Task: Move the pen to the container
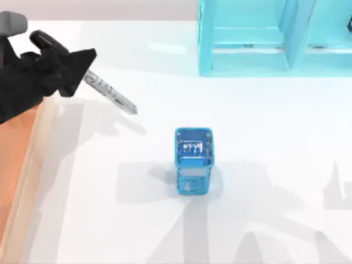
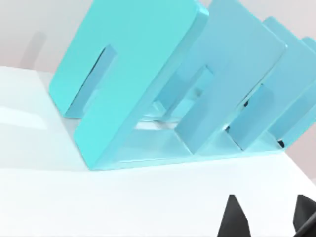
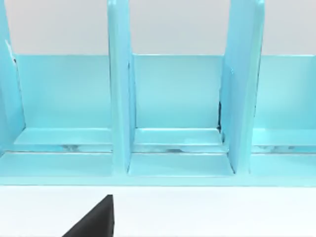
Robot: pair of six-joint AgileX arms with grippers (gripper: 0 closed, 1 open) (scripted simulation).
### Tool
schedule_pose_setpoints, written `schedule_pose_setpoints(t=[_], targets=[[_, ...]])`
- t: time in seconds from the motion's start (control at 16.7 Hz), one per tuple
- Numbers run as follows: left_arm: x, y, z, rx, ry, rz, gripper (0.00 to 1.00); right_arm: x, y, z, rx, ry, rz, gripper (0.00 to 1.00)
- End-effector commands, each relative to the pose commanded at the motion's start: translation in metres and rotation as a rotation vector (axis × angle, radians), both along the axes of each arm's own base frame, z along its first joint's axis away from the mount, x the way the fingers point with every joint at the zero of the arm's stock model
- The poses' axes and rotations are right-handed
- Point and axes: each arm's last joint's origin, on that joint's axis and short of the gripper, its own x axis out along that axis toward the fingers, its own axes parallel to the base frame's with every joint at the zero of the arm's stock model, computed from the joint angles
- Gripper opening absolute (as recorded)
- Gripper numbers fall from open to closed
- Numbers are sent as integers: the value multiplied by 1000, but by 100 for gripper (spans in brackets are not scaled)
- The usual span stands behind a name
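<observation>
The pen (image 1: 113,94) hangs tilted above the table, its black cap toward the far left and its grey-white lettered barrel pointing toward the table's middle. My left gripper (image 1: 81,61) is shut on it near the cap end, over the far right corner of the container (image 1: 27,165). The container is a light-brown wooden tray along the left edge. The pen casts a shadow on the table beside the tray. In the left wrist view, black fingertips (image 2: 233,217) show low in the picture. Part of my right gripper (image 3: 94,219) faces the shelf.
A small blue mesh cup (image 1: 193,159) stands upright at the table's middle. A turquoise shelf unit (image 1: 264,38) fills the far right and looms close in both wrist views (image 2: 148,84) (image 3: 173,113). White table surface lies open between the tray and the cup.
</observation>
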Motion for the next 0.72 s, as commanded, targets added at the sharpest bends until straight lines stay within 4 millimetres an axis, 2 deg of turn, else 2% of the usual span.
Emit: schedule_pose_setpoints(t=[0.36,0.54,0.72], targets=[[5,2,4,23,-13,2,0,0,0,0,0,0,0,100],[21,17,23,113,-60,22,0,0,0,0,0,0,0,100],[38,44,45,273,-100,43,0,0,0,0,0,0,0,100]])
